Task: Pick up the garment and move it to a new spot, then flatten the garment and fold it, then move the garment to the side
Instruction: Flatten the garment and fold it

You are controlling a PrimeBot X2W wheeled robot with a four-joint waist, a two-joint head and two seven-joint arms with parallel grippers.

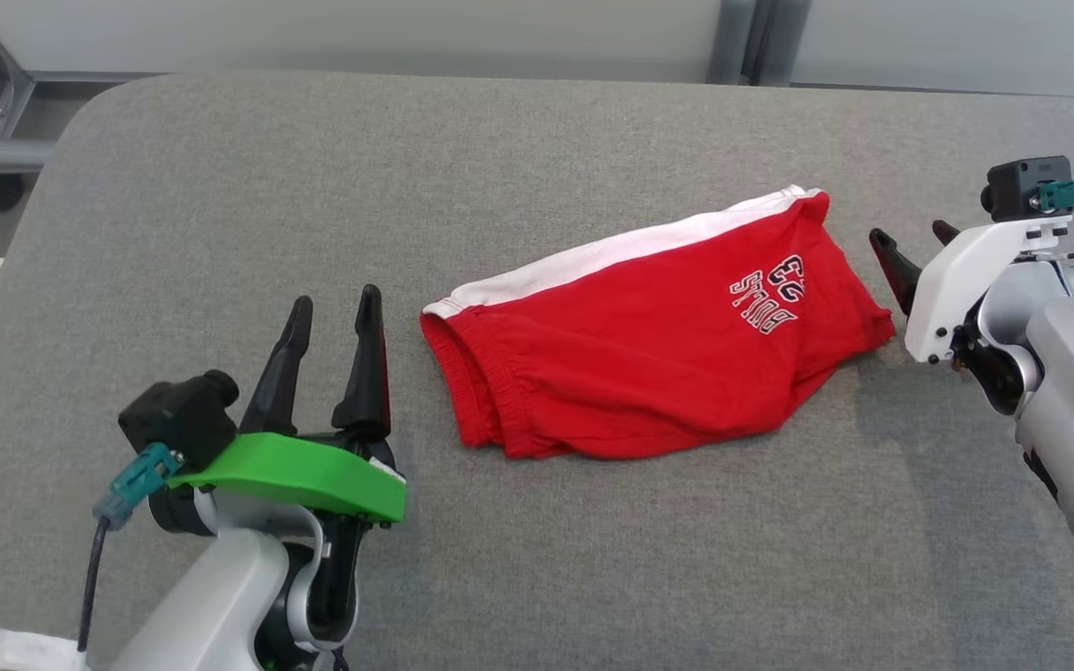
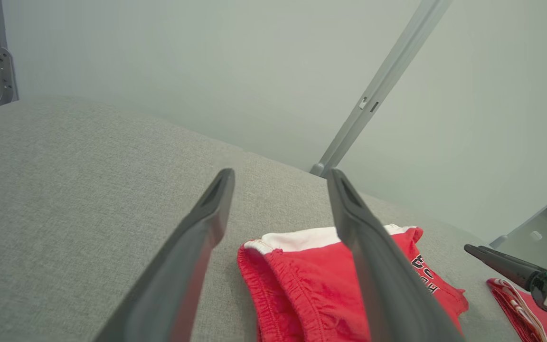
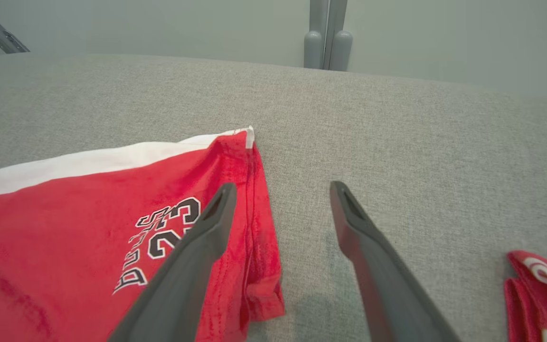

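Grey woven fabric covers the table (image 1: pixel 537 168), with pale wall panels and a grey frame post (image 3: pixel 323 38) beyond its far edge. The garment (image 1: pixel 630 363), a pair of red shorts with a white side stripe and a black-and-white print, lies flat on the fabric between the two grippers, and neither holds it.

The left gripper (image 1: pixel 336 298) has its jaws spread wide with nothing between them. The garment's gathered waistband end lies just to the right of its right finger. In the left wrist view the left gripper (image 2: pixel 280 173) frames that end: the waistband of the garment (image 2: pixel 302 285) shows ahead, between the fingers, and the right finger crosses in front of the red cloth.

The right gripper (image 1: pixel 910 233) also stands wide open and empty, close to the hem end. In the right wrist view the right gripper (image 3: pixel 283 186) has the garment's hem edge and bare grey fabric between its fingers. Its left finger crosses in front of the garment (image 3: pixel 64 237), beside the print.

A second red cloth (image 3: pixel 539 294) with white striping lies to the right of these jaws, apart from them.
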